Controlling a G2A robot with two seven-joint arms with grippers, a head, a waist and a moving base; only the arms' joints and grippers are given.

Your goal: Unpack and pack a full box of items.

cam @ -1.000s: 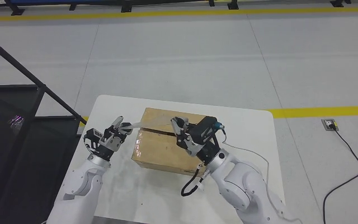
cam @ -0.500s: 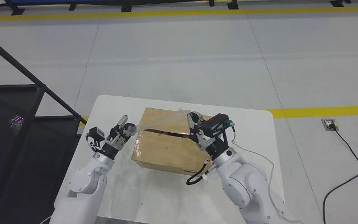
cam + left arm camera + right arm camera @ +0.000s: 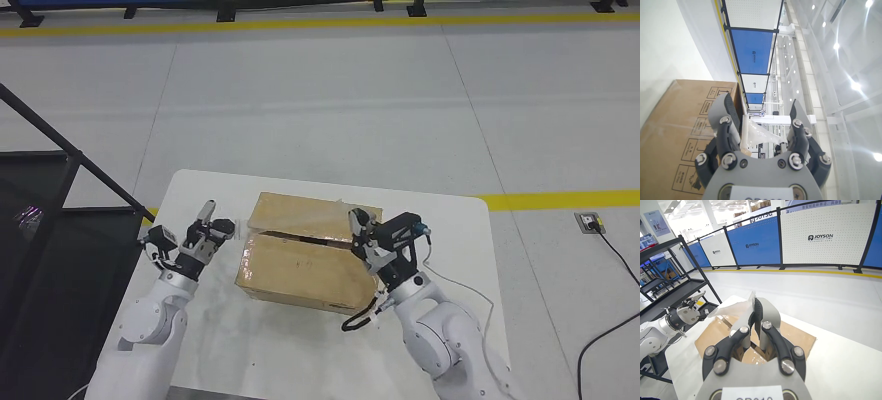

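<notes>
A brown cardboard box (image 3: 300, 265) lies on the white table (image 3: 430, 215), its top flaps split along a seam. My right gripper (image 3: 357, 232) hovers over the box's right part, shut on a strip of clear tape (image 3: 734, 310) pinched at the fingertips (image 3: 753, 303). The tape stretches across the box top toward my left gripper (image 3: 212, 228), which is beside the box's left end. That gripper (image 3: 762, 106) stands open, and the tape's end (image 3: 761, 132) hangs between its fingers, close to the one next to the box (image 3: 677, 123). From the right wrist view the left gripper (image 3: 703, 303) also looks open.
A black metal rack (image 3: 40, 220) stands off the table's left side. A black cable (image 3: 360, 315) loops on the table near the box's front right corner. Bare table surface lies to the right of the box and in front of it.
My right gripper has moved to the right across the box top, drawing the tape strip with it. The left gripper has stayed by the box's left end, shifting only slightly.
</notes>
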